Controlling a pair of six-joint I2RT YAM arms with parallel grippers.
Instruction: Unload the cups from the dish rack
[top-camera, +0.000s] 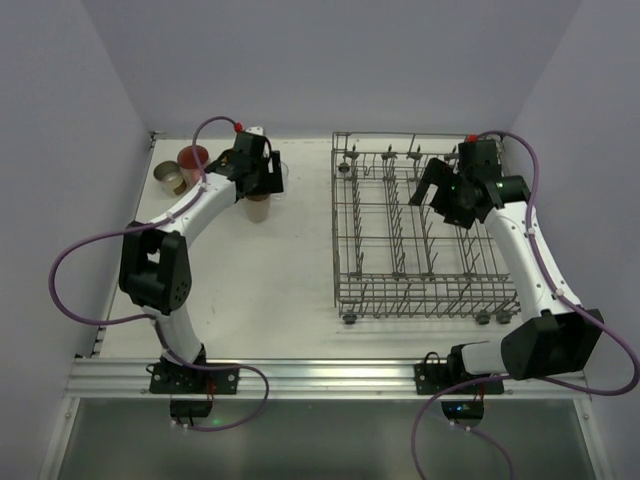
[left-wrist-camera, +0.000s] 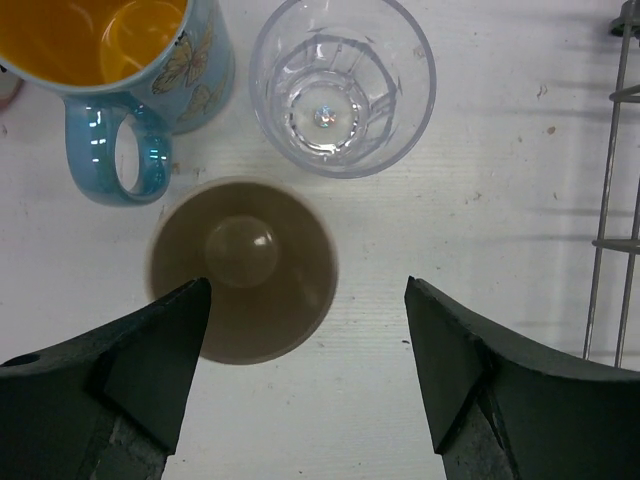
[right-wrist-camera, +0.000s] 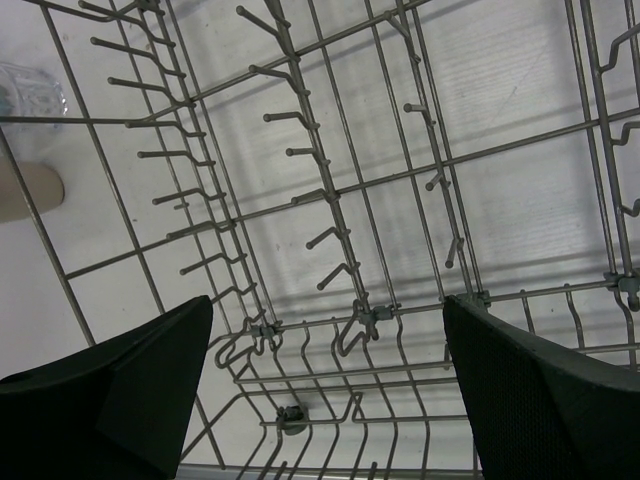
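A plain beige cup (left-wrist-camera: 243, 268) stands upright on the white table, apart from my left gripper (left-wrist-camera: 305, 300), which hangs open just above it with its left finger over the cup's rim. Beside it are a blue patterned mug (left-wrist-camera: 130, 60) and a clear glass tumbler (left-wrist-camera: 342, 85). From above, the left gripper (top-camera: 262, 180) is over the beige cup (top-camera: 259, 208); a pink mug (top-camera: 193, 158) and a tan cup (top-camera: 170, 178) stand further left. My right gripper (right-wrist-camera: 325, 310) is open over the dish rack (top-camera: 420, 235), with only wires and tines (right-wrist-camera: 300, 150) beneath it.
The rack's left wall (left-wrist-camera: 610, 200) stands close to the right of the cups. Through the wires, the right wrist view catches the tumbler (right-wrist-camera: 25, 90) and the beige cup (right-wrist-camera: 25, 190). White walls close in the table at the back and both sides.
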